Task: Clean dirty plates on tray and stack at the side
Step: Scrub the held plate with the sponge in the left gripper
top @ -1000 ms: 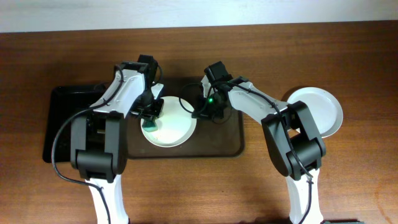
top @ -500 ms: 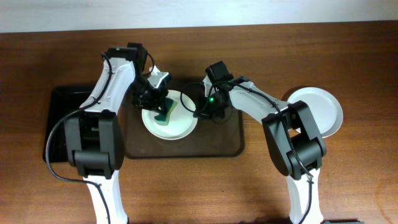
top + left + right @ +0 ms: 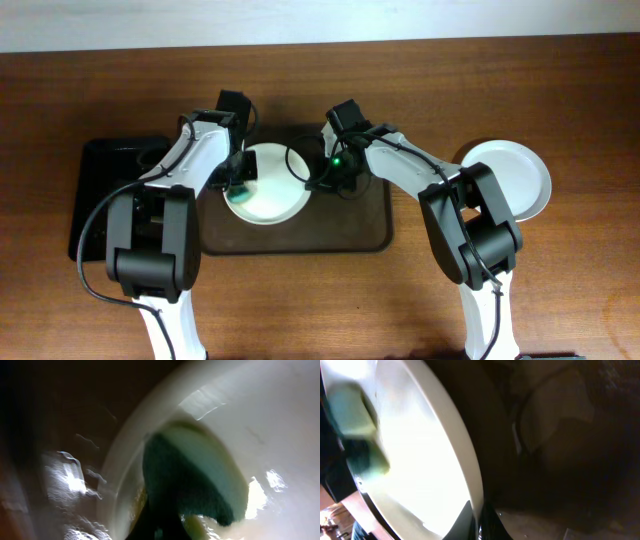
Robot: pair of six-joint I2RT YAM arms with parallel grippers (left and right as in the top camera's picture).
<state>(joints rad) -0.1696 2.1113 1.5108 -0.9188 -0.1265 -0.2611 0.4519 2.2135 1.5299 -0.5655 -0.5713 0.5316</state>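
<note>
A white plate (image 3: 272,192) lies on the dark brown tray (image 3: 350,230). My left gripper (image 3: 238,185) is shut on a green sponge (image 3: 200,480) and presses it on the plate's left inner side (image 3: 280,425). My right gripper (image 3: 318,182) is shut on the plate's right rim (image 3: 470,485), one finger inside and one outside. The sponge also shows at the far side of the plate in the right wrist view (image 3: 357,420). A clean white plate (image 3: 510,175) lies on the table to the right of the tray.
A black bin (image 3: 110,200) stands to the left of the tray, under my left arm. Bare wooden table (image 3: 320,310) runs in front of the tray. The white wall edge runs along the back.
My left gripper swept the sponge from the plate's left side toward the middle and back to the left. The plate shifted slightly up on the tray. My right gripper stayed on the rim.
</note>
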